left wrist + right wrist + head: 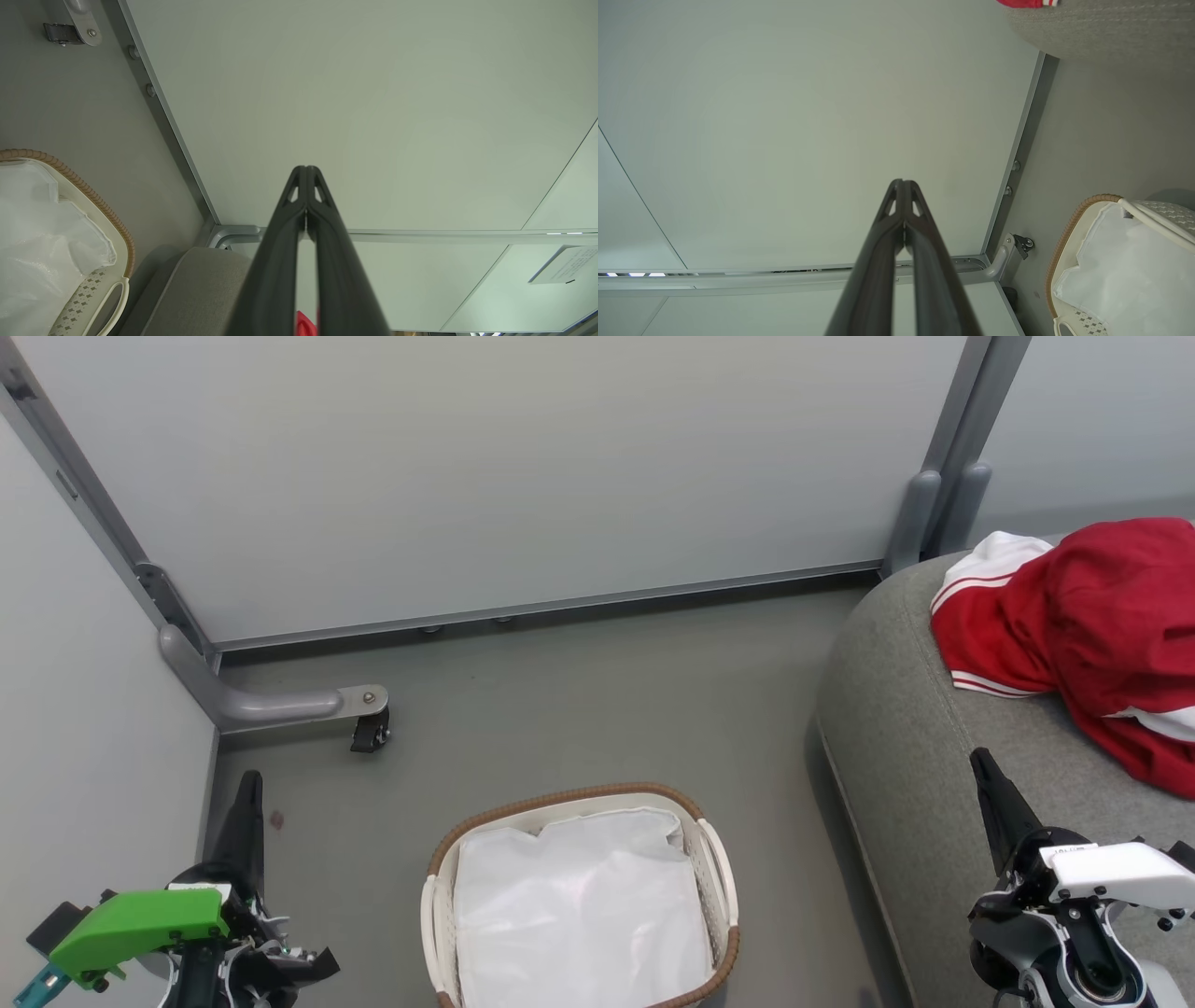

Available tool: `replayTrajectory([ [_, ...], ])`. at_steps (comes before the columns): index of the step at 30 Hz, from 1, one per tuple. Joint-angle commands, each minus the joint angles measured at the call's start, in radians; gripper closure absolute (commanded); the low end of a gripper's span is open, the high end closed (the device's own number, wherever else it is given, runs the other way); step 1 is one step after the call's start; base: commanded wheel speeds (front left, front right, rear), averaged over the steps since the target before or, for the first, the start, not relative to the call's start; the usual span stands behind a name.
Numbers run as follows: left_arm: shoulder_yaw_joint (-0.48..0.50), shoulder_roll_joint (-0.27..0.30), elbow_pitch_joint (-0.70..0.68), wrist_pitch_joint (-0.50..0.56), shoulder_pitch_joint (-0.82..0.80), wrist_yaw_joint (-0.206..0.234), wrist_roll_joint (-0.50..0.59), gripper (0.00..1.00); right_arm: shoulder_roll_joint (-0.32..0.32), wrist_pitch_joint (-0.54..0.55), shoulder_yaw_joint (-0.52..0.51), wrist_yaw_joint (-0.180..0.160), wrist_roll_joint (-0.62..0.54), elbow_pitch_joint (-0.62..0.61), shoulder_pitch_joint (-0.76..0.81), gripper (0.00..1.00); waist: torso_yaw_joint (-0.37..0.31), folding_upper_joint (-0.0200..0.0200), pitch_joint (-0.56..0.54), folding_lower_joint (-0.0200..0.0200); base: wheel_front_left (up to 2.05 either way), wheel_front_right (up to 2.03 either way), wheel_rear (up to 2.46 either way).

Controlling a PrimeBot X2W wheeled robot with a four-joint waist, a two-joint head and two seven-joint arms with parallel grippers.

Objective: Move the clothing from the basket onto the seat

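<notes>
The red clothing (pixel 1092 625) with white panels and striped trim lies bunched on the grey seat (pixel 896 728) at the right. On the floor at the bottom centre stands the white perforated basket (pixel 719 859) with its brown woven rim, holding just a white liner (pixel 579 905). My left gripper (pixel 248 782) is at the lower left, shut and empty, left of the basket. My right gripper (pixel 980 761) is shut and empty over the seat's front, below the clothing. The left wrist view shows shut fingers (pixel 306 169), the basket (pixel 124 242) and seat (pixel 201 289); the right wrist view shows shut fingers (pixel 902 182).
Pale partition panels (pixel 485 476) wall the area behind and to the left. A grey panel foot with a black caster (pixel 370 728) juts onto the floor at back left. Grey floor (pixel 597 709) lies between the basket, the panels and the seat.
</notes>
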Motion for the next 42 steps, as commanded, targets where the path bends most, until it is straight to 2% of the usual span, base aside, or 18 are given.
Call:
replayTrajectory([
  [1,0.002,0.001,-0.001,0.003,-0.011,-0.003,-0.003,1.0,-0.006,0.003,-0.002,0.0,0.003,-0.003,0.011,1.0,0.0,-0.0001,0.0,0.0,0.0,0.0,0.0],
  [42,0.002,0.001,-0.001,0.003,-0.01,-0.003,-0.003,1.0,-0.006,0.003,-0.002,0.0,0.003,-0.003,0.011,1.0,0.0,-0.0001,0.0,0.0,0.0,0.0,0.0],
])
